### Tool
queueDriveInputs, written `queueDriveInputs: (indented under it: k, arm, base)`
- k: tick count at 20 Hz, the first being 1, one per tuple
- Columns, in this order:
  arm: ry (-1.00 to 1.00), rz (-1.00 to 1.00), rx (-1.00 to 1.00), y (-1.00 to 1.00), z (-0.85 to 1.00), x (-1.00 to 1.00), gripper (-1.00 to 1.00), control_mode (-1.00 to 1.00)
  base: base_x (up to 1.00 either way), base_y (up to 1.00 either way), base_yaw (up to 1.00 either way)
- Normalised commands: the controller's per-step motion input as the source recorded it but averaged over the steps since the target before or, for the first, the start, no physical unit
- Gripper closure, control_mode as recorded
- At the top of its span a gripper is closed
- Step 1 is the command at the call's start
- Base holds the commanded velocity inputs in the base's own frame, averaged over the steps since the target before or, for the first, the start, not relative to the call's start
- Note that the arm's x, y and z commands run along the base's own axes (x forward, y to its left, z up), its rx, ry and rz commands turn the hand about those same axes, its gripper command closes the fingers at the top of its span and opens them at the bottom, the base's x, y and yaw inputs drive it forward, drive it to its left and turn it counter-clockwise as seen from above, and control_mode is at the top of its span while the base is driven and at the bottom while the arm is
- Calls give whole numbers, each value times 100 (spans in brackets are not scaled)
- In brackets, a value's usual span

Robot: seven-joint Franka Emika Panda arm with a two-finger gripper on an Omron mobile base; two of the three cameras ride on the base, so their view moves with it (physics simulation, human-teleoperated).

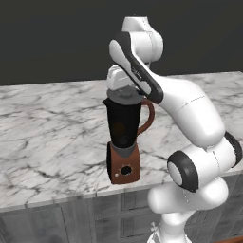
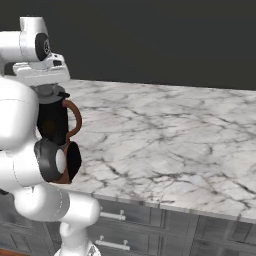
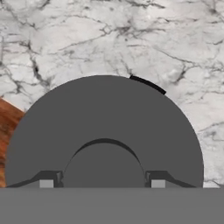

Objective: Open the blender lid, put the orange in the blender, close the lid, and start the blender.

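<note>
Left base view: grey-veined white marble counter [image 1: 47,137] spanning the frame above grey cabinet fronts. Near its front edge, left of the white arm [image 1: 190,118], tall blender with dark translucent jar, curved brown handle and reddish-brown base with round black dial [image 1: 124,142]. Faint orange glow inside the jar, possibly the small bright orange ball [image 1: 119,129], though the tinted wall blurs it. Round, flat dark-grey blender lid [image 1: 127,97] seated level on the jar top, directly under the white hand.

Right base view: same blender [image 2: 54,125] at far left, partly hidden behind the arm; brown handle pointing right; lid [image 2: 50,92] on the jar, just below the hand. Open marble counter [image 2: 165,140] stretching right.

Hand view: lid [image 3: 100,113] seen from straight above, raised centre knob low in the frame between the two dark fingertips [image 3: 46,180] of the two-finger gripper [image 3: 103,181]. Fingertips set apart, one on each side of the knob, pads just beside it; contact apparently made, grip on the knob.
</note>
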Motion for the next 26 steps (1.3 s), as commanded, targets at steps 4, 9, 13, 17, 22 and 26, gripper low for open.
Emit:
queueDriveInputs:
  k: [4, 9, 13, 17, 22, 26]
  arm:
    - [23, 0, -3, 14, -14, 0, 100, -100]
    - [15, 0, -7, 14, -38, -3, 100, -100]
    - [2, 0, -10, 12, -45, -20, 100, -100]
    - [0, 0, -6, 9, -35, -15, 100, -100]
    - [0, 0, -1, 2, -24, -18, -100, -100]
    - [-5, 0, 0, 0, 0, -6, -100, -100]
  base:
    - [0, 0, 0]
    - [0, 0, 0]
    - [0, 0, 0]
    - [0, 0, 0]
    - [0, 0, 0]
    - [0, 0, 0]
